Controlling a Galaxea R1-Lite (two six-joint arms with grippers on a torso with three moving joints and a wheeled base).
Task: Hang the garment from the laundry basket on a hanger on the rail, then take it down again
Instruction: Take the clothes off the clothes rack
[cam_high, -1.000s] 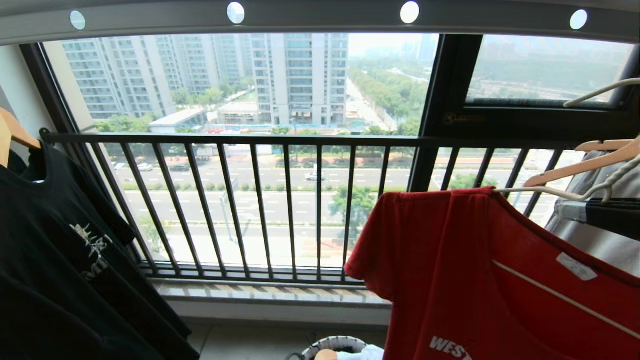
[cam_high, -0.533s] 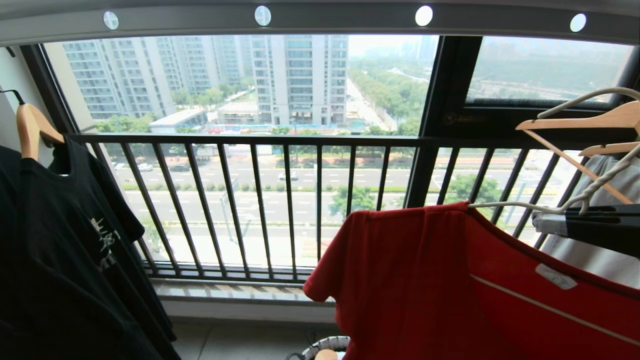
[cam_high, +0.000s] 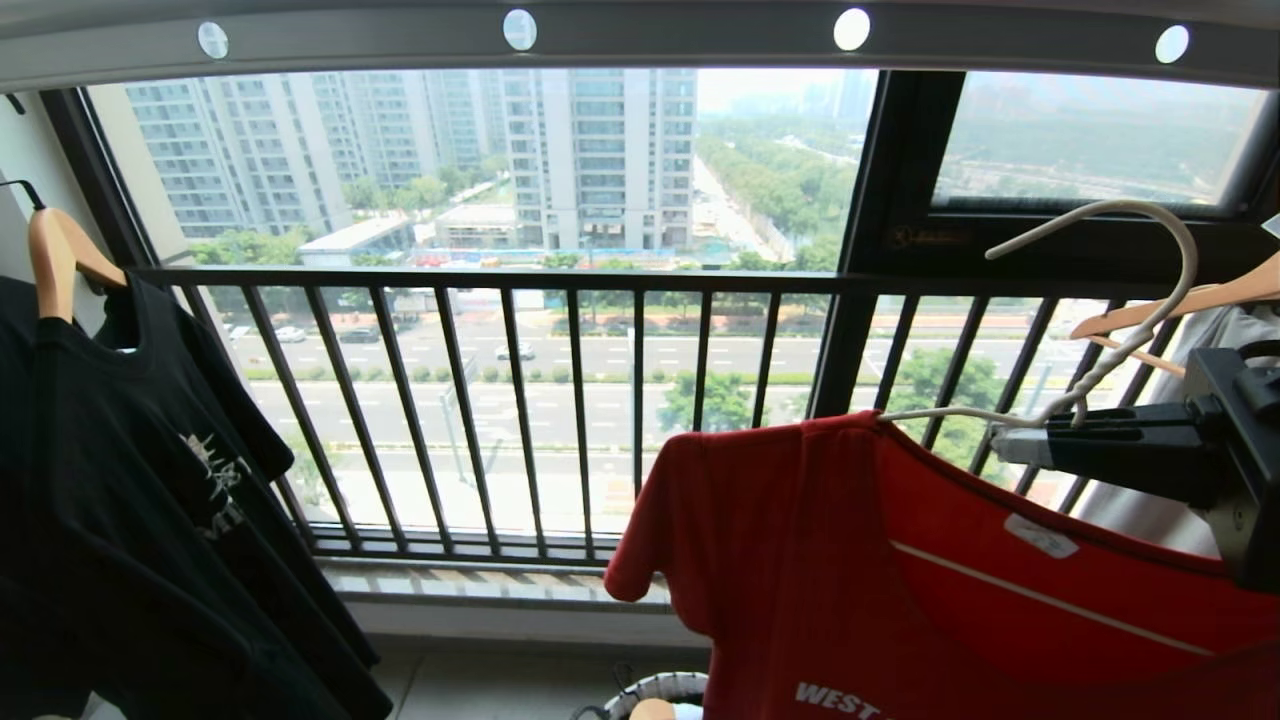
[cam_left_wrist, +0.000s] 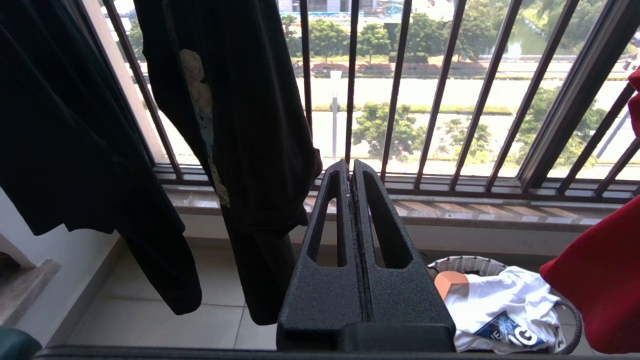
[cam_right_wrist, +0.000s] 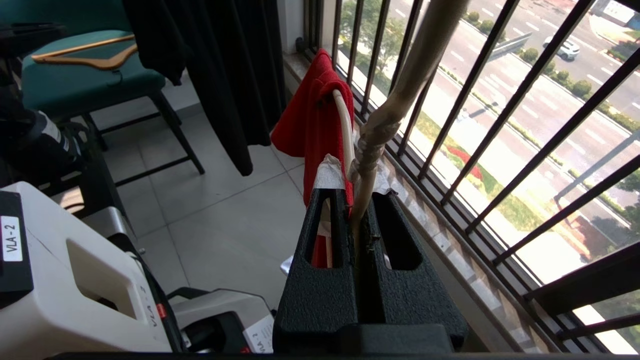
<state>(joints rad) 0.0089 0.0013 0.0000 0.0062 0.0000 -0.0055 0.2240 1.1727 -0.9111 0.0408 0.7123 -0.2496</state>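
High-rise home balcony: barred window railing (cam_high: 560, 400), drying rail (cam_high: 640, 40), hung shirts, laundry basket (cam_left_wrist: 465, 262).

Between the black T-shirt (cam_high: 150, 500) on my left and the red T-shirt (cam_high: 900, 580) on my right I see an open gap in front of the black window railing (cam_high: 500, 400). The rail (cam_high: 640, 40) overhead is bare above that gap. My right gripper (cam_high: 1010, 445), jaws clamped on the wire hanger (cam_high: 1150, 330), sits close to the wooden hangers (cam_high: 1170, 310) crowding the right side. Below, the red shirt's hem overhangs part of the laundry basket (cam_left_wrist: 465, 262). My left gripper (cam_left_wrist: 350, 167), jaws together, has the black shirt just beside it.
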